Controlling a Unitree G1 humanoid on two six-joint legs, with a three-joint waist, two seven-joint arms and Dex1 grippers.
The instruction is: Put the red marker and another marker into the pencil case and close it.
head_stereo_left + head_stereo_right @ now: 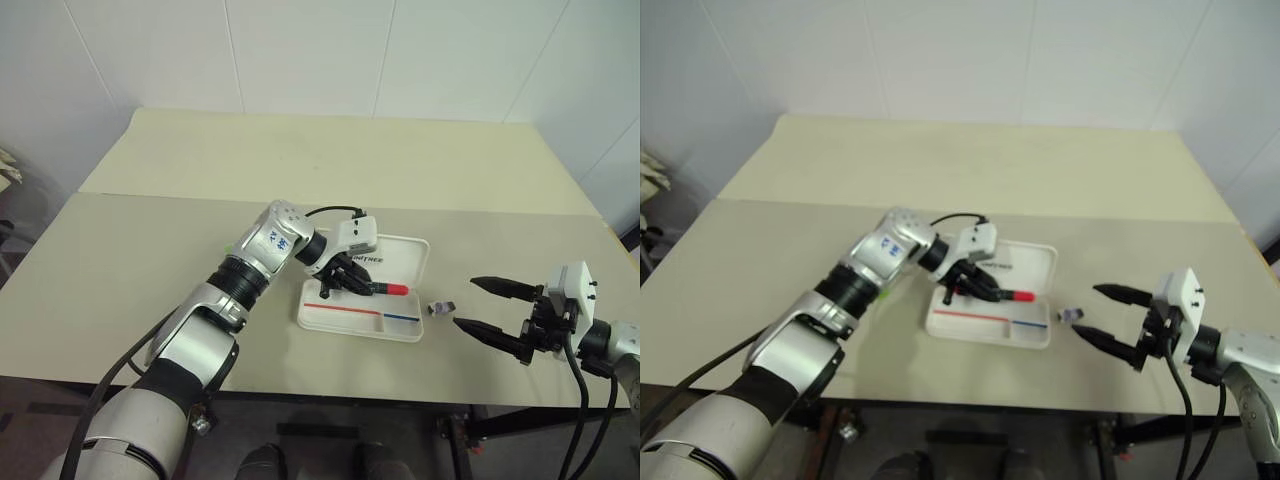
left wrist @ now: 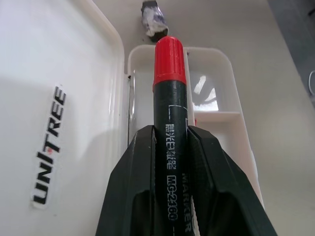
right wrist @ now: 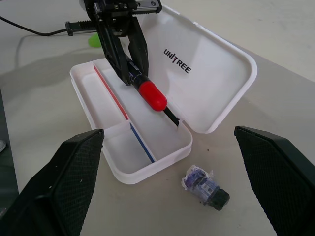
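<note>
The red marker (image 3: 147, 93) sits pinched in the left claw (image 1: 345, 283), red cap leading, tilted down over the open pencil case (image 1: 400, 328). It's right in the middle of the head view, cap poking out past the black fingers (image 2: 138, 191), which grip the dark barrel on both sides. The case lies flat on the pale surface (image 1: 150, 250), lid folded back toward the top of the frame with dark lettering on it, tray nearer the bottom edge with a red and blue stripe along a divider. Behind the left arm, a sliver of the green marker (image 3: 93, 40) peeks out on the surface, upper left in the right wrist view. Just right of the case lies a small dark wrapped object (image 1: 441, 307). Further right, the right claw (image 1: 480, 305) hangs with its fingers spread wide, holding nothing.
</note>
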